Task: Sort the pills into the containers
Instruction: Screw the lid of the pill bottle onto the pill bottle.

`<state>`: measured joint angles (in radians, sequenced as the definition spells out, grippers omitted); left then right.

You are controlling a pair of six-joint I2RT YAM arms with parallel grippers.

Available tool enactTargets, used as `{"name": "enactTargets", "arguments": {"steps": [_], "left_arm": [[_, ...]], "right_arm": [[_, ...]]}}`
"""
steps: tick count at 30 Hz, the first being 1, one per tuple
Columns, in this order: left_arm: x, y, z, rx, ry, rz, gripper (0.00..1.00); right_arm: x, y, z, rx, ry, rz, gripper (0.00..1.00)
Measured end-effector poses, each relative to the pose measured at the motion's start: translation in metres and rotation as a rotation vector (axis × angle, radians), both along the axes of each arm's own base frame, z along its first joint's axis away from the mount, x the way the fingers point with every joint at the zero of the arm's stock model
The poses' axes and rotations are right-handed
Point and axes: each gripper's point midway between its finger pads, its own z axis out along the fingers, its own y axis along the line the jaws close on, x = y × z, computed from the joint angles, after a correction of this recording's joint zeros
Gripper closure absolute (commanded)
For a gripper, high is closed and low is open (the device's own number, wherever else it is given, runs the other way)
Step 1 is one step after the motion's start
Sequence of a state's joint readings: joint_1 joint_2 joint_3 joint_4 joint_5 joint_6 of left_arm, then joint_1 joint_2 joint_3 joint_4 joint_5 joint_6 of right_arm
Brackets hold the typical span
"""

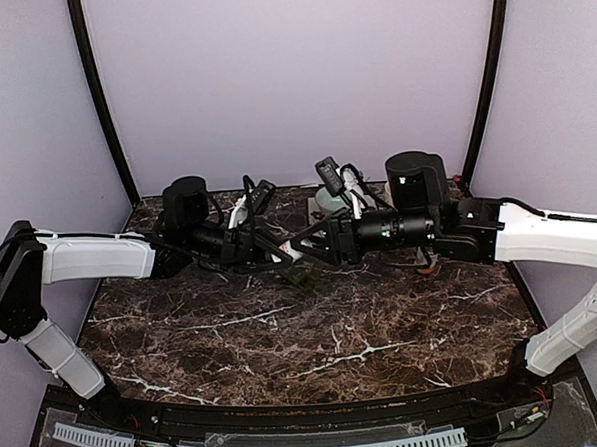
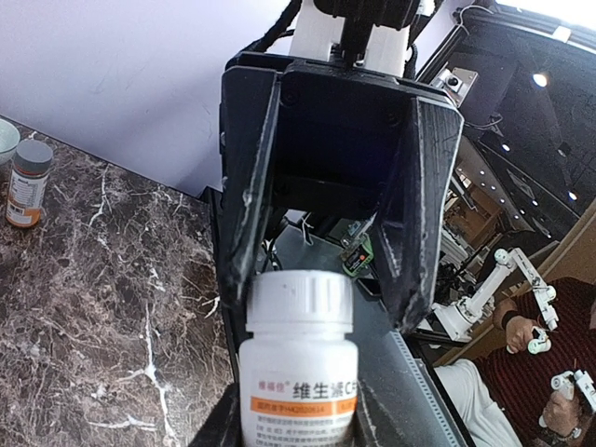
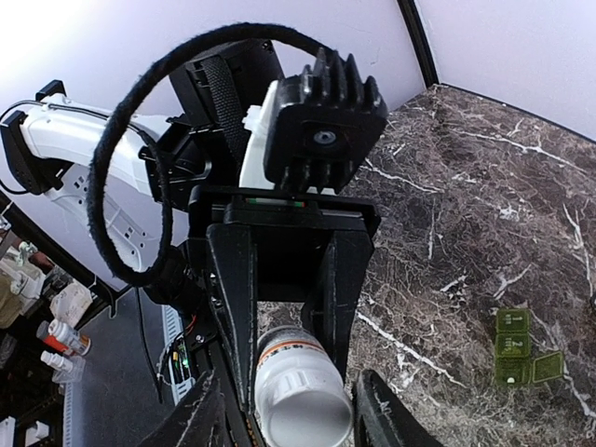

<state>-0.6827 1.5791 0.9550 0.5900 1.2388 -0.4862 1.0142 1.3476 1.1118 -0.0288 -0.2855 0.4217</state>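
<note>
A white pill bottle (image 2: 298, 372) with an orange label band and a ribbed white cap (image 2: 300, 298) is held by its body in my left gripper (image 2: 300, 410), above the table's middle back (image 1: 291, 252). My right gripper (image 3: 289, 400) faces it head-on, its fingers (image 2: 414, 279) straddling the cap with a gap on one side. The containers, a small dark green pill box (image 3: 517, 346), lie on the marble just below the two grippers (image 1: 303, 276), and one lid stands open. No pills show in any view.
An amber bottle with a grey cap (image 2: 26, 182) stands next to a pale green bowl (image 1: 329, 197) at the back of the dark marble table (image 1: 315, 353). Both arms reach in from the sides and meet over the back middle.
</note>
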Motion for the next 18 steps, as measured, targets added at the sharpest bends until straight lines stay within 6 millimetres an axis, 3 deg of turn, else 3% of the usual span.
{"name": "enactTargets", "arguments": {"steps": [3, 10, 18], "left_arm": [[0.000, 0.000, 0.001, -0.002, 0.001, -0.003, 1.00], [-0.002, 0.000, 0.001, -0.007, 0.004, -0.021, 1.00], [0.002, 0.001, -0.004, 0.006, 0.003, -0.002, 1.00]], "right_arm": [[0.000, 0.002, -0.003, -0.005, 0.009, 0.005, 0.62], [0.001, 0.003, -0.006, -0.003, 0.032, 0.001, 1.00], [0.005, 0.006, -0.011, -0.003, 0.081, -0.009, 1.00]]}}
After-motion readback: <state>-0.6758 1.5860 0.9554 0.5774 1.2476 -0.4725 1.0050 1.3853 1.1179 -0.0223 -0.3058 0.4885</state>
